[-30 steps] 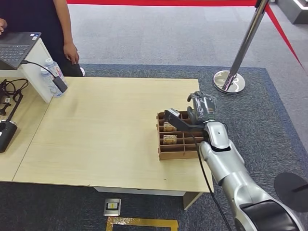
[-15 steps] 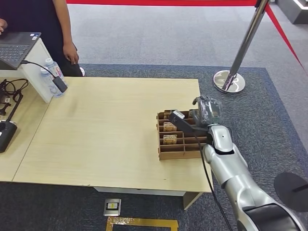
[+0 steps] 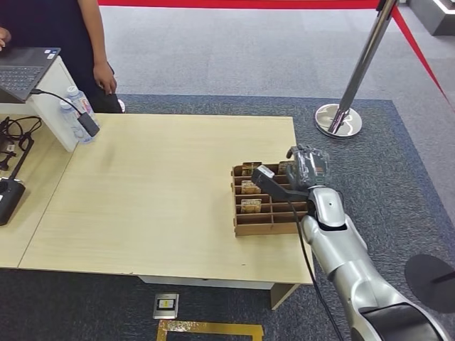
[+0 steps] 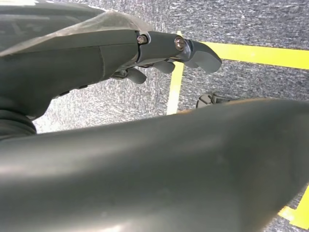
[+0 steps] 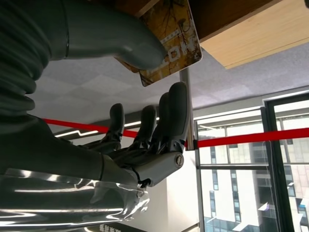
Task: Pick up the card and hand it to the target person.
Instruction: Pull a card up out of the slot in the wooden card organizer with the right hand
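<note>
r arm reaching fwd, right hand [image 3: 305, 167] fingers [image 5: 175, 116] apart; left hand [image 4: 160, 48] hanging, fingers loose.

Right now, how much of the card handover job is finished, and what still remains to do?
Only the reach to the card is finished. The right hand hangs at the far right corner of the brown divided tray. In the right wrist view its thumb lies against a card with the fingers apart, so a firm grip is not clear. Left: lifting the card out and handing it to the person beyond the table's far left corner.

One tray [image 3: 239, 226] — four cards [image 3: 250, 206], two bottles [image 3: 80, 105].
</note>
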`<state>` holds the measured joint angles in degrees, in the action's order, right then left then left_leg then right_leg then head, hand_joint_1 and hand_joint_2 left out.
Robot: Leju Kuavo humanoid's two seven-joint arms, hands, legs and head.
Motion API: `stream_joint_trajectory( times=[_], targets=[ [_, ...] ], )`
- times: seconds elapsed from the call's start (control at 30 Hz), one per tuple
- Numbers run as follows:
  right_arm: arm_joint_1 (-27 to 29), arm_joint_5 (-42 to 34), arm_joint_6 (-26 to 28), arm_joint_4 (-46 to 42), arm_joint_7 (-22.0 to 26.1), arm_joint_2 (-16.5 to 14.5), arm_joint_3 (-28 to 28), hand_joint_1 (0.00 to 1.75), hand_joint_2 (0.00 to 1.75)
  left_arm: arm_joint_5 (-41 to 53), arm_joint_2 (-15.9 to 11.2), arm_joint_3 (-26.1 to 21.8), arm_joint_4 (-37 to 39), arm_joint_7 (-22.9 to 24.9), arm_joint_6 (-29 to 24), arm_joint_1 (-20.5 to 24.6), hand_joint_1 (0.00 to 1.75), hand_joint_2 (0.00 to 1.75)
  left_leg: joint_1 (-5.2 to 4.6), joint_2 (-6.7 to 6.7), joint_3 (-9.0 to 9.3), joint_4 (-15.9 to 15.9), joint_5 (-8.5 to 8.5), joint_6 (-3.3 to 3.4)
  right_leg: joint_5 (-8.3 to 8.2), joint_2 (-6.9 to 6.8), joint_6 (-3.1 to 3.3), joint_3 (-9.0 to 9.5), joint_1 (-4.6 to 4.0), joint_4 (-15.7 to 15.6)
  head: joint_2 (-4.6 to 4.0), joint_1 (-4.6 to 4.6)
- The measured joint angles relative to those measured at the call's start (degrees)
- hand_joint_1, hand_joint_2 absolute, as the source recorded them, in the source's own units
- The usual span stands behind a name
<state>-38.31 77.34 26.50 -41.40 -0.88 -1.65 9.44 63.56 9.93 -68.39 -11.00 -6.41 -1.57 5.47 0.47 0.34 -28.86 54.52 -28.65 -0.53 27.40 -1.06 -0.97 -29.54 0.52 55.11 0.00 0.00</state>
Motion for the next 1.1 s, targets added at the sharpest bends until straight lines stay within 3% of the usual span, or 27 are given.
stream_joint_trajectory(
  times=[0.6, 1.1],
  targets=[
    [-0.7, 0.8, -0.6, 2.0, -0.5, 0.1, -1.2, 0.95, 1.75, 0.1, 0.0, 0.1, -0.1, -0.3, 0.2, -0.1, 0.0, 0.0, 0.0, 0.02, -0.02, 0.0, 0.0, 0.0, 0.0, 0.03, 0.0, -0.02, 0.0, 0.0, 0.0, 0.0],
    [-1.4, 1.1, -0.3, 3.4, -0.3, 0.0, -1.6, 0.91, 1.75, 0.4, -0.1, 0.4, -0.2, -0.2, 0.4, -0.2, 0.0, 0.0, -0.01, 0.05, -0.03, 0.0, 0.0, 0.0, -0.01, 0.06, 0.0, -0.04, 0.0, 0.0, 0.0, 0.0]
  ],
)
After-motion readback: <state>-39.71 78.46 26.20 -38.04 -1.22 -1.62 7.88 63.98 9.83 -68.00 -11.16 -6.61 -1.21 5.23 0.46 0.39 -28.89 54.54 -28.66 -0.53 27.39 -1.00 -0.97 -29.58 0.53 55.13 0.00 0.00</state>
